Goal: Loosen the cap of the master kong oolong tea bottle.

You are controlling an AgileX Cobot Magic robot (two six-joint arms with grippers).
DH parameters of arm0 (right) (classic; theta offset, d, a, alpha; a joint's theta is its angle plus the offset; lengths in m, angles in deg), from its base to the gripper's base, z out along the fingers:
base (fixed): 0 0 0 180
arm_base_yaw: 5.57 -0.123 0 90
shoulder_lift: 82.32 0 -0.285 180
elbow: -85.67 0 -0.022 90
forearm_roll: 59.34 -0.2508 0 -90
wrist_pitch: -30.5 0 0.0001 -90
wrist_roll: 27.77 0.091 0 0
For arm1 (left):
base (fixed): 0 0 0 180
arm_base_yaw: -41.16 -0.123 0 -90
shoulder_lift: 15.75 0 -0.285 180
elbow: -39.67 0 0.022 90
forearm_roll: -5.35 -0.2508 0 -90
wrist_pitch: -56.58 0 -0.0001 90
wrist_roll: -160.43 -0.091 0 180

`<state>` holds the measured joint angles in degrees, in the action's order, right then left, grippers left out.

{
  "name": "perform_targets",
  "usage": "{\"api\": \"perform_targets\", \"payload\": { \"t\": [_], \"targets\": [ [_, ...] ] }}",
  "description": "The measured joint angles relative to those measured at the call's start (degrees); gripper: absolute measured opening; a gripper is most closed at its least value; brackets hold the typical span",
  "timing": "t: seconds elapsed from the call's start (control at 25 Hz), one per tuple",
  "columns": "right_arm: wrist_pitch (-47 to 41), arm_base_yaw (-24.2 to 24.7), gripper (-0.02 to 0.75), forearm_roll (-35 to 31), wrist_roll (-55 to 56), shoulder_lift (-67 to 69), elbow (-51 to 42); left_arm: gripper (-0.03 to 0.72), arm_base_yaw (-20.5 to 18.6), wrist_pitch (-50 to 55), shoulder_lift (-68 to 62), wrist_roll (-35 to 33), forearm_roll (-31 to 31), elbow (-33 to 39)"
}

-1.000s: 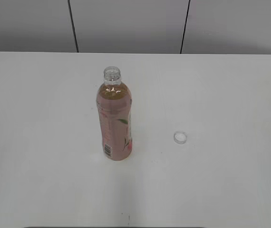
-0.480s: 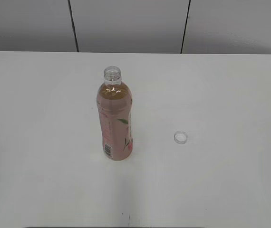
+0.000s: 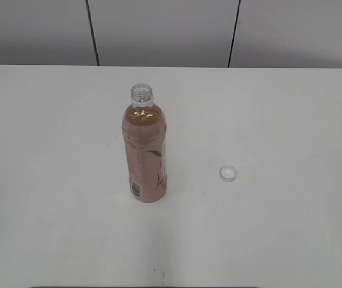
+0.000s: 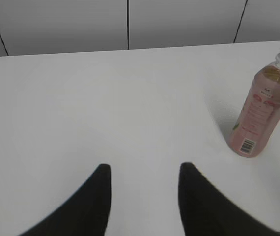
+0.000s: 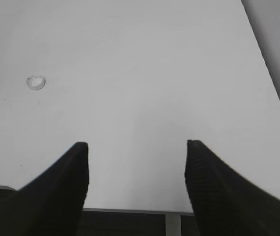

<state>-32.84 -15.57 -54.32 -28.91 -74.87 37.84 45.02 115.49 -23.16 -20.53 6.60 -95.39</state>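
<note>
We saw the cap (image 3: 228, 174) off, lying on the table (image 3: 291, 120) right of the master kong oolong tea bottle (image 3: 145, 159) mid-frame, both end effectors spread wide and empty, so we judged nothing remained.

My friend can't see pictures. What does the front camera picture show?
An open tea bottle stands upright on a white table. Its small white cap lies on the table to the right, apart from it. No robot arms show.
</note>
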Motion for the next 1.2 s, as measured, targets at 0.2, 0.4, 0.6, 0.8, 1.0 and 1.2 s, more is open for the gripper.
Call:
{"api": "perform_targets", "payload": {
  "t": [0.2, 0.4, 0.6, 0.8, 1.0, 1.2],
  "targets": [
    [0.02, 0.08, 0.469, -0.07, 0.00, 0.00, 0.00, 0.288, 0.00, -0.12, 0.00, 0.00, 0.00, 0.00],
    [0.06, 1.92, 0.469, -0.13, 0.00, 0.00, 0.00, 0.288, 0.00, -0.13, 0.00, 0.00, 0.00, 0.00],
    [0.06, 3.13, 0.469, -0.13, 0.00, 0.00, 0.00, 0.286, 0.00, -0.13, 0.00, 0.00, 0.00, 0.00],
    [0.06, 3.20, 0.469, -0.13, 0.00, 0.00, 0.00, 0.265, 0.00, -0.13, 0.00, 0.00, -0.05, 0.00],
    [0.06, 3.20, 0.469, -0.13, 0.00, 0.00, 0.00, 0.250, 0.00, -0.13, 0.00, 0.00, -0.05, 0.00],
    [0.06, 3.20, 0.469, -0.13, 0.00, 0.00, 0.00, 0.248, 0.00, -0.13, 0.00, 0.00, -0.10, 0.00]
  ]
}}
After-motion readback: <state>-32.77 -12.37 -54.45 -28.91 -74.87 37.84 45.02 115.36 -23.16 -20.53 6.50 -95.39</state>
